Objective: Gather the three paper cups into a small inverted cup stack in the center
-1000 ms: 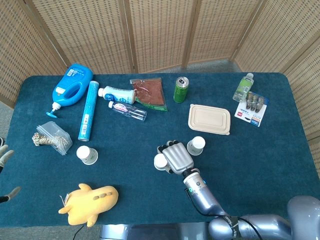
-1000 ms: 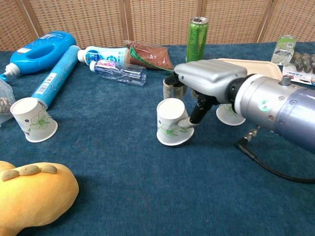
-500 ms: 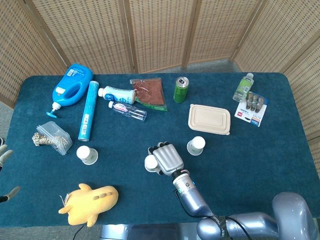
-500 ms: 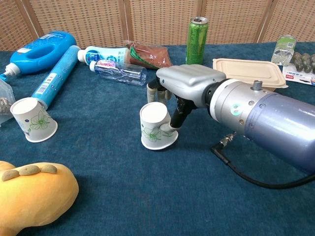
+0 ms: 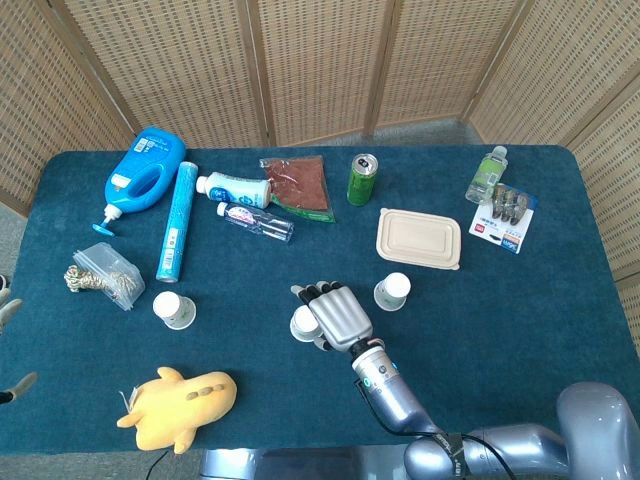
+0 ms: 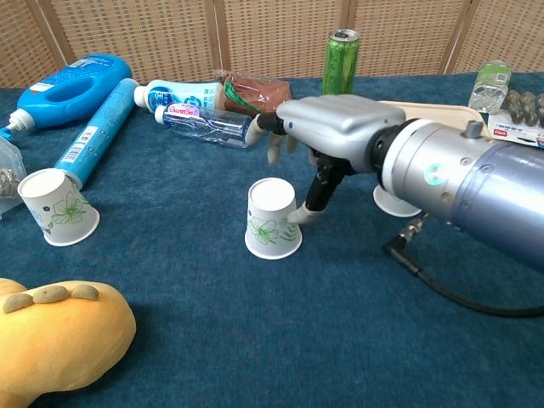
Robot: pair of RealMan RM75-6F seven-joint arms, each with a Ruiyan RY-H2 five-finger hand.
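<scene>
Three white paper cups with a green flower print stand upside down on the blue cloth. The left cup [image 5: 175,310] [image 6: 56,206] is near the plush toy. The middle cup [image 5: 303,322] [image 6: 273,219] stands flat beside my right hand [image 5: 338,315] [image 6: 340,127]. That hand hovers just right of and above it with fingers spread, and the thumb tip reaches down to the cup's right side. The right cup [image 5: 393,291] [image 6: 395,202] is mostly hidden behind my forearm in the chest view. Only the fingertips of my left hand [image 5: 8,312] show at the left edge, apart and holding nothing.
A yellow plush toy [image 5: 180,396] lies front left. Behind are a blue detergent jug [image 5: 145,170], a blue tube [image 5: 175,220], two lying bottles [image 5: 245,205], a brown packet [image 5: 298,183] and a green can [image 5: 361,180]. A beige lidded box [image 5: 418,238] sits right of centre.
My right hand slid the middle cup leftward, then let go. Its fingers have lifted and spread, and the cup, tilted before, now stands flat.
</scene>
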